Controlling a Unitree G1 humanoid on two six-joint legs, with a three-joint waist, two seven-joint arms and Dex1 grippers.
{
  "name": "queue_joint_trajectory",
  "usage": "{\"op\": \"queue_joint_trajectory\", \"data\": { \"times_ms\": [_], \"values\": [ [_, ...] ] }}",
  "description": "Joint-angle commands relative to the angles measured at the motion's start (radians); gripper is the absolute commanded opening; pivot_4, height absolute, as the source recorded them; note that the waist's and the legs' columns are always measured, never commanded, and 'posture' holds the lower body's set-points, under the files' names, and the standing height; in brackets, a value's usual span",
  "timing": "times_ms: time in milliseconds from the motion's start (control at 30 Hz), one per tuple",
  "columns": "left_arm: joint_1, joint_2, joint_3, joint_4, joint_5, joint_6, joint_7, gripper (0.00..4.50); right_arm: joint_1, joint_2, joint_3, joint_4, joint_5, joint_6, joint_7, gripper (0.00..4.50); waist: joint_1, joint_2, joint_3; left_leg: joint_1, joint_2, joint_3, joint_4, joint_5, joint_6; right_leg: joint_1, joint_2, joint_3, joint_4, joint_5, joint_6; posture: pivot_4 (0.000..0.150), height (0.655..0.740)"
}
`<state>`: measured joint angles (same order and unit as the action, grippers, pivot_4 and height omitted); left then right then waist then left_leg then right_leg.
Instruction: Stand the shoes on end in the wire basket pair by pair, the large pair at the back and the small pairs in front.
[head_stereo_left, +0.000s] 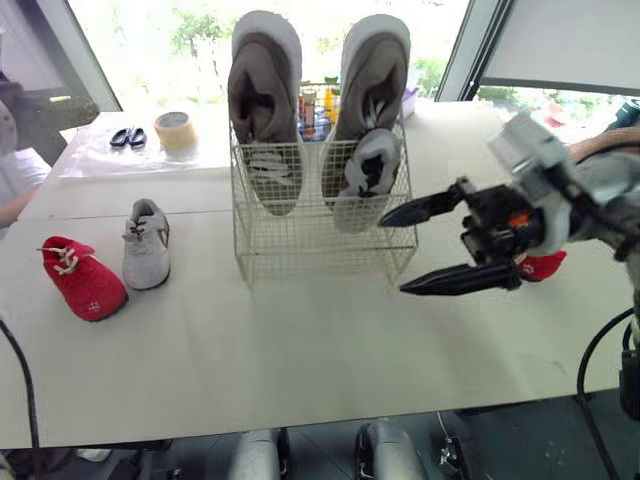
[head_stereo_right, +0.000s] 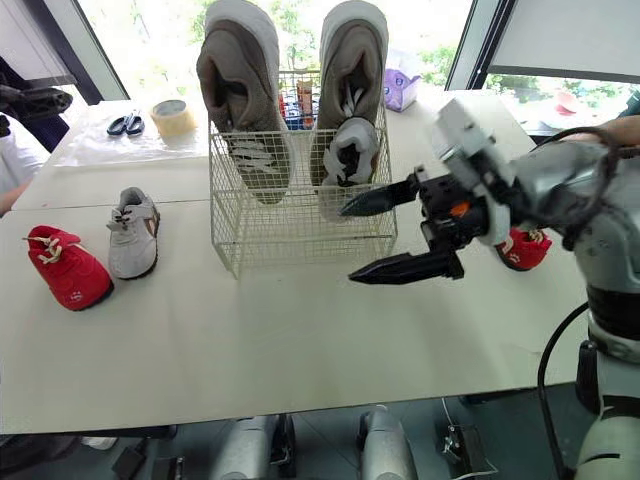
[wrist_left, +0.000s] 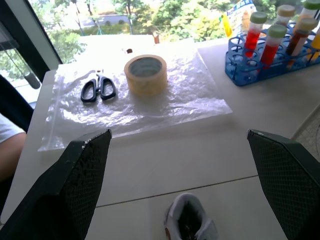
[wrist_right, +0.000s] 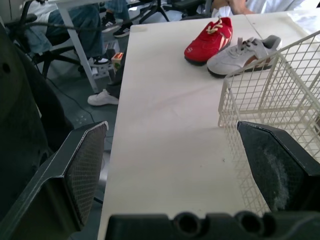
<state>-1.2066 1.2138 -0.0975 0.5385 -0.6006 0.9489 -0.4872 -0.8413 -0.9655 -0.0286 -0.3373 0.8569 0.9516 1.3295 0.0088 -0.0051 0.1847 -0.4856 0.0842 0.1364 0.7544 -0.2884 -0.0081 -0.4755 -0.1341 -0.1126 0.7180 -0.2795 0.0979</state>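
Note:
A white wire basket (head_stereo_left: 320, 215) stands mid-table. Two large grey shoes (head_stereo_left: 265, 100) (head_stereo_left: 372, 80) stand on end at its back. One small white-grey shoe (head_stereo_left: 362, 180) stands in its front right part. On the table to the left lie a small grey shoe (head_stereo_left: 147, 245) and a small red shoe (head_stereo_left: 85, 278). Another red shoe (head_stereo_left: 543, 264) lies right of the basket, partly behind my right gripper (head_stereo_left: 393, 255), which hangs open and empty beside the basket's right front corner. My left gripper (wrist_left: 178, 135) is open above the small grey shoe (wrist_left: 190, 222), holding nothing.
A tape roll (head_stereo_left: 176, 131) and scissors (head_stereo_left: 128, 137) rest on a plastic sheet at the back left. A blue rack of tubes (wrist_left: 270, 50) stands behind the basket, a purple box (head_stereo_right: 401, 88) beside it. A person's arm (head_stereo_left: 12, 190) shows at the left edge.

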Motion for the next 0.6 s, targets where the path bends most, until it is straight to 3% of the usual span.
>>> {"op": "queue_joint_trajectory", "data": {
  "times_ms": [33,133,433,600],
  "values": [
    [-0.051,-0.018,-0.003,0.143,0.166,-0.157,-0.052,4.45,0.020,-0.026,-0.036,-0.053,-0.002,-0.038,-0.006,4.50,0.001,-0.001,0.000,-0.001,0.000,0.000,0.000,0.000,0.000,-0.001,0.000,0.000,0.000,0.000,0.000,0.150,0.6675],
    [-0.064,-0.048,-0.020,0.292,0.263,-0.194,-0.105,4.45,0.059,-0.020,-0.049,-0.074,0.006,-0.048,-0.026,4.50,0.000,-0.001,0.000,-0.002,0.001,0.000,0.000,0.000,0.000,-0.002,0.000,0.000,0.000,0.000,0.000,0.150,0.6675],
    [-0.231,-0.131,-0.029,0.638,0.390,-0.119,-0.520,4.45,0.095,0.015,-0.125,-0.105,0.148,0.006,-0.121,4.50,0.001,-0.012,0.002,-0.006,0.001,-0.001,0.003,0.000,0.000,-0.004,0.000,-0.001,0.001,0.000,0.000,0.150,0.6675],
    [-0.163,-0.177,0.010,0.734,0.437,-0.175,-0.531,4.45,0.122,0.010,-0.132,-0.124,0.164,0.007,-0.164,4.50,-0.003,-0.012,0.002,-0.006,0.001,-0.001,0.004,0.000,0.001,-0.004,0.000,-0.001,0.002,0.000,0.000,0.150,0.6675]
  ]
}}
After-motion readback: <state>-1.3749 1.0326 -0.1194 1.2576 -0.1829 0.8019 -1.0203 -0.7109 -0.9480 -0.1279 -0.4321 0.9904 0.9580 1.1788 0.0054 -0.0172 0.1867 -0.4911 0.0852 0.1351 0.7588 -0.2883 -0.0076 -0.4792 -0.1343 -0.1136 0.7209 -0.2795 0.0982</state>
